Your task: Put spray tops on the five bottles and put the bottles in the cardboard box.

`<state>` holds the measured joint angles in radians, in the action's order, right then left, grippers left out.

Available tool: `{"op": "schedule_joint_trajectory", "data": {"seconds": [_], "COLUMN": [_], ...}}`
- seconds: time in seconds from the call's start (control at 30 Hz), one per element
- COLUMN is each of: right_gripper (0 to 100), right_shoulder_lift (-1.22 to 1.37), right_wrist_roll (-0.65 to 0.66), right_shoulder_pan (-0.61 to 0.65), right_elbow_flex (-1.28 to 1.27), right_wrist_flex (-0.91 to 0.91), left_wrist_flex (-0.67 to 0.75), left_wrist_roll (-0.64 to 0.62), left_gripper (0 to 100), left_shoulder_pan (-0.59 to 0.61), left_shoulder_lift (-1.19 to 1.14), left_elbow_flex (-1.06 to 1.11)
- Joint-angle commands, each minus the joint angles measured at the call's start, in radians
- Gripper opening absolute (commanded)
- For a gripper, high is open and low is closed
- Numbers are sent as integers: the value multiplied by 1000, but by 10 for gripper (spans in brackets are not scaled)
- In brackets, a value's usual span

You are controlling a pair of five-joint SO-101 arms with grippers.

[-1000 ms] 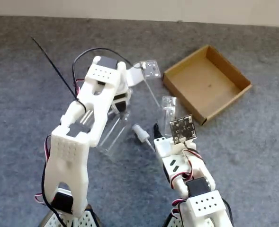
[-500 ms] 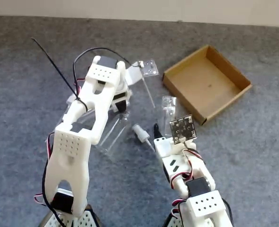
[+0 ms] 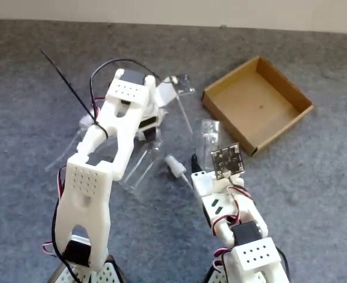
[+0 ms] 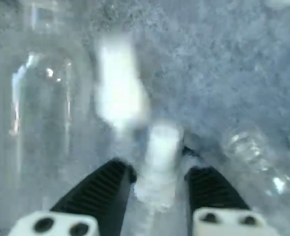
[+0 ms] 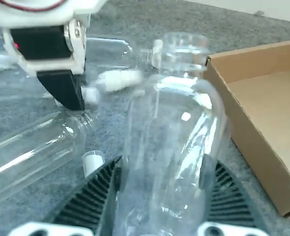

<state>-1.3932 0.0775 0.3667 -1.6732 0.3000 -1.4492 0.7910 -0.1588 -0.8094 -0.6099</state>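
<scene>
Surface [image 3: 314, 194]: grey cloth, carpet-like, rough nap, matt.
Box [image 3: 227, 125]: brown cardboard, matt, plain unprinted faces.
Bottle [image 5: 167, 147] nearest the box: clear plastic, smooth, glossy, bright glints.
Lying bottle [image 5: 31, 147] farther from the box: same clear glossy plastic.
Spray top [image 4: 157, 162]: white plastic, smooth, dull sheen.
Arm [image 3: 93, 188]: white plastic, matt, dotted panels.
Fingers [image 5: 93, 194]: black plastic, ribbed, matt.

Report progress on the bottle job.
Done: nothing, the cardboard box is empty. In hand: the right end effector grips an uncapped bottle, and the left end effector is at a spray top. Left: all capping and boxing.
</scene>
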Motion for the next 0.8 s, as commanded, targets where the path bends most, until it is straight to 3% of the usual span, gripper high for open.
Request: {"op": "schedule_joint_trajectory", "data": {"seconds": [0.0,0.3,0.63,0.77], "right_gripper": [173,173,173,173], "right_shoulder_lift": [-15,-15,-15,-15], "right_wrist_roll": [14,12,8,8], "right_shoulder_pan": [-12,-12,-10,39], "right_elbow_flex": [-30,-30,-30,-30], "right_wrist_flex": [-24,-24,-24,-24], "left_wrist_flex": [-8,-71,-269,-293], "left_wrist_roll": [-11,-9,-14,-140], "left_gripper": [85,84,84,84], "left_shoulder_pan": [19,4,-19,-44], "left_shoulder_lift": [-2,35,35,35], "left_elbow_flex": [-7,-70,-390,-509]}}
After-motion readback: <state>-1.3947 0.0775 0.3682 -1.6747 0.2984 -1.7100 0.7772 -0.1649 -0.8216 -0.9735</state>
